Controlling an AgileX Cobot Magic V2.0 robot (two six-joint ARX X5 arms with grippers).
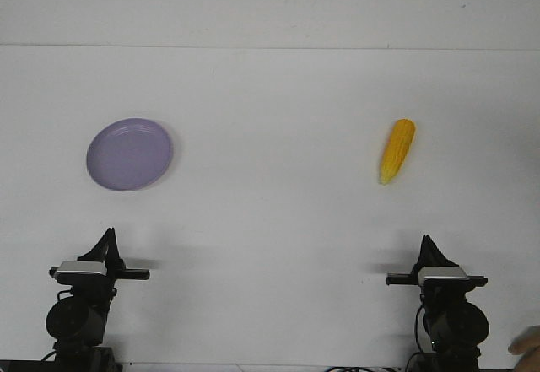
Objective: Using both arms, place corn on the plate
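The yellow corn (396, 151) lies on the white table at the right, its paler tip pointing toward me. The lavender plate (130, 153) sits empty at the left, far from the corn. My left gripper (108, 235) rests low at the near left, in front of the plate, fingers together in one point and holding nothing. My right gripper (427, 241) rests at the near right, short of the corn, fingers also together and empty.
The white table's (270, 220) back edge runs across the top of the view, with a pale wall behind. A skin-coloured shape, perhaps a hand (526, 341), shows at the bottom right corner.
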